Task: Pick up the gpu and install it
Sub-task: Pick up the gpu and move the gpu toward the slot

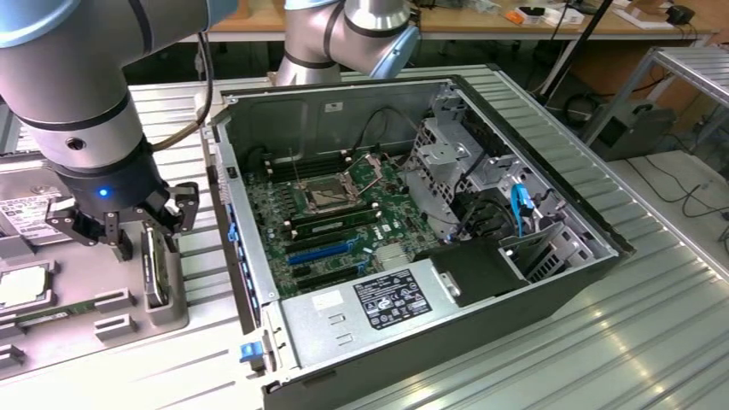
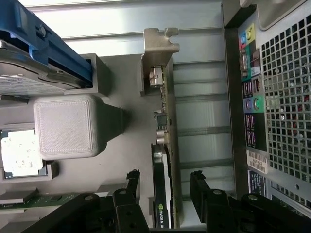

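Gripper (image 1: 128,232) hovering over the gpu, fingers wide open, nothing gripped.

The gpu (image 2: 161,177), a thin flat black-faced card with a greenish-brown board back and a silver metal bracket (image 2: 158,51) at one end, is standing on its long edge in a slot of the grey plastic holder tray (image 1: 114,312). The tray is sitting by the edge of the ribbed metal counter (image 1: 638,342) at the exterior view's left, just beside the open black computer case (image 1: 456,256). I'd judge it's standing upright to give a pinch access to both flat faces. The black fingers (image 2: 200,189) are sitting spread on either side of the card with gaps showing on both sides, so they're straddling, not clamping. The long blue slot (image 1: 319,252) on the green motherboard is looking empty, so the install isn't done.
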You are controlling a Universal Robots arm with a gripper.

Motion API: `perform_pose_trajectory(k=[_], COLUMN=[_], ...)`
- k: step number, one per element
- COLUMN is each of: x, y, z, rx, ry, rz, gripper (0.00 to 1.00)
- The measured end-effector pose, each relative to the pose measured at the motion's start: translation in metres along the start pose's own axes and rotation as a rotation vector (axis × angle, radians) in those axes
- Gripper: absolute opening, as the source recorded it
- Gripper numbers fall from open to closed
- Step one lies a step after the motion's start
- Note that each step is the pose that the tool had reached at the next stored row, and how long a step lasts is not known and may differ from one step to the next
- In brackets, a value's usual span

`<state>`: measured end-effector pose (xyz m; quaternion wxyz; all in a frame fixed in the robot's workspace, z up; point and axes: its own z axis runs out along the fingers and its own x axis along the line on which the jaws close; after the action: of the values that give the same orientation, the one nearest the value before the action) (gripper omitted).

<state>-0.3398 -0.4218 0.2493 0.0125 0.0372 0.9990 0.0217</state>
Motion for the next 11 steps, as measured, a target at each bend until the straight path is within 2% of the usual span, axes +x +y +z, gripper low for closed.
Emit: perform_pose_trajectory(k=[11], x=[0.0002], y=[-0.0001], z=[0.0022], rx=[0.0], ry=[-0.0001], rz=[0.0], gripper=[0.54])
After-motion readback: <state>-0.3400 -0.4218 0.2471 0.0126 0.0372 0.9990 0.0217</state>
